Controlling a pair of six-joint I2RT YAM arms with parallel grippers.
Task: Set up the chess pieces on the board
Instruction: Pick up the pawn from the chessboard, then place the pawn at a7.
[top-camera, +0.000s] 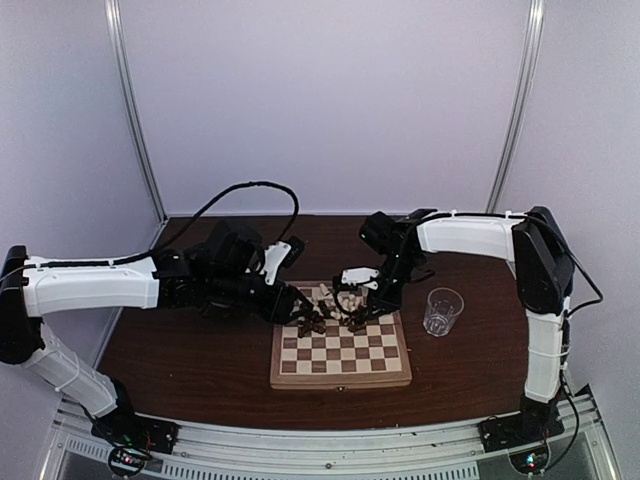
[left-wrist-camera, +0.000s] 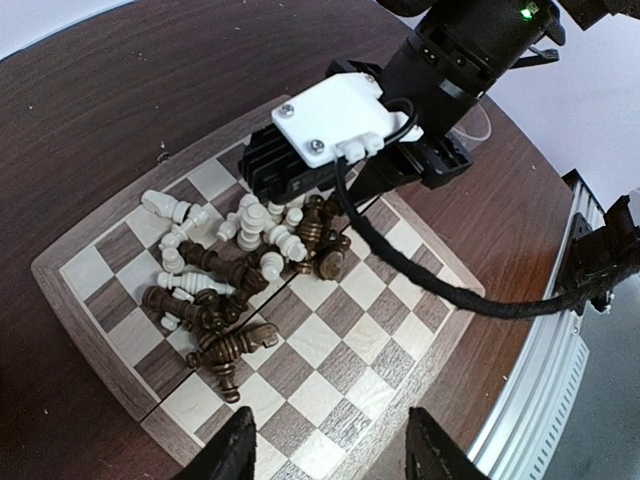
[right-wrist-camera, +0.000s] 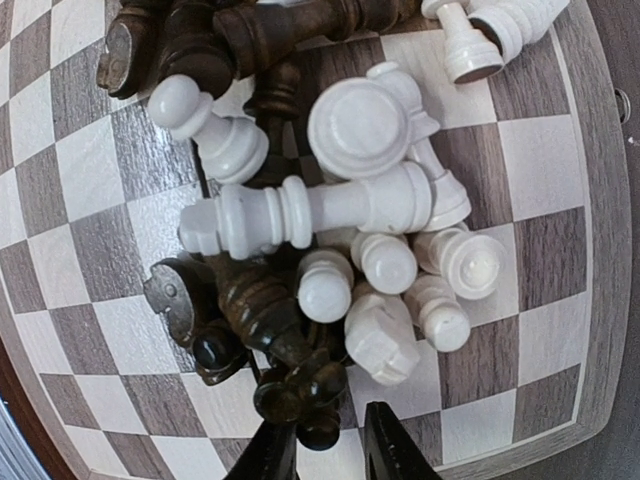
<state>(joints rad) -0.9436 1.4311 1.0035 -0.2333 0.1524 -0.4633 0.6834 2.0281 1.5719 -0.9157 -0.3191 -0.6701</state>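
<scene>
The board (top-camera: 345, 355) lies mid-table, with the chess pieces (top-camera: 325, 318) heaped on its far half, dark and cream ones mixed and mostly toppled. In the right wrist view the heap (right-wrist-camera: 350, 200) fills the frame. My right gripper (right-wrist-camera: 326, 415) is open but narrow, its tips either side of the knobbed top of a dark piece (right-wrist-camera: 318, 378). One finger touches that piece and a small gap shows at the other. My left gripper (left-wrist-camera: 330, 410) hangs open above bare squares of the board (left-wrist-camera: 340, 330), with nothing between its fingers, near the heap (left-wrist-camera: 235, 265).
A clear glass (top-camera: 443, 311) stands on the brown table right of the board. The right arm's black cable (left-wrist-camera: 440, 295) hangs across the board's corner. A metal rail (left-wrist-camera: 540, 400) runs along the table's near edge.
</scene>
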